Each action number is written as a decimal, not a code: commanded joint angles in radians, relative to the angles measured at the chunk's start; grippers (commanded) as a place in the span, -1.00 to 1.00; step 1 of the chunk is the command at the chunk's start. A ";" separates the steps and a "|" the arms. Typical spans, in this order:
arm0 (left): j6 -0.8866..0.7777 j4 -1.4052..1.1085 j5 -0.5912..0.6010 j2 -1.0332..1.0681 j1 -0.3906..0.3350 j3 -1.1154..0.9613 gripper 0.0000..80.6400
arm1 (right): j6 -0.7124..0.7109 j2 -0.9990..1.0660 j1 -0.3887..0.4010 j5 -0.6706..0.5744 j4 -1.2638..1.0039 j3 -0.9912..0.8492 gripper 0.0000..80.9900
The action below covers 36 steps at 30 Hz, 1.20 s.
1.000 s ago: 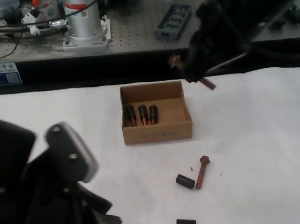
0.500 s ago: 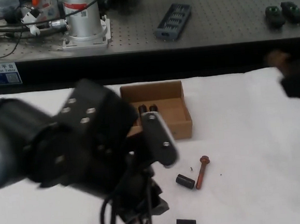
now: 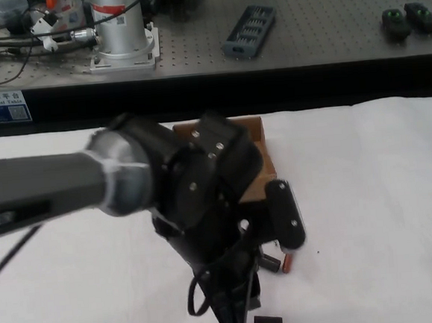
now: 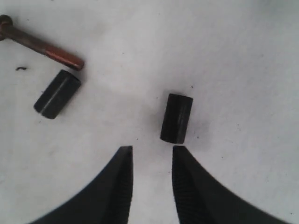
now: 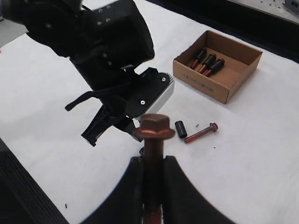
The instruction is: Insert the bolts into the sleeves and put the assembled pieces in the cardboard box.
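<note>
I count 3 assembled pieces lying in the box, so that much is done. By my reckoning 2 more pairs are left to make and put away. The left gripper hangs over the cloth with its jaws parted a little and nothing between them. 1 sleeve lies just ahead of the fingertips, still some way below them. Further past the jaws and off to one side lie a second sleeve and a loose bolt, close together. The right gripper is closed around the shank of a second bolt, whose head stands clear above the jaws. As for writing — a blue label on the far bench edge and faint marks on the box front — I can read neither.
</note>
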 commanded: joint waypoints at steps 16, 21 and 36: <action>0.118 -0.039 -0.068 0.108 -0.081 -0.015 -0.44 | 0.006 -0.033 0.000 -0.012 0.006 0.003 -0.92; 0.131 -0.060 -0.085 0.121 -0.081 -0.015 -0.44 | 0.006 -0.033 0.000 -0.012 0.029 0.003 -0.92; 0.029 -0.117 -0.087 0.163 -0.099 -0.017 -0.57 | 0.006 -0.033 0.000 -0.012 0.045 0.003 -0.92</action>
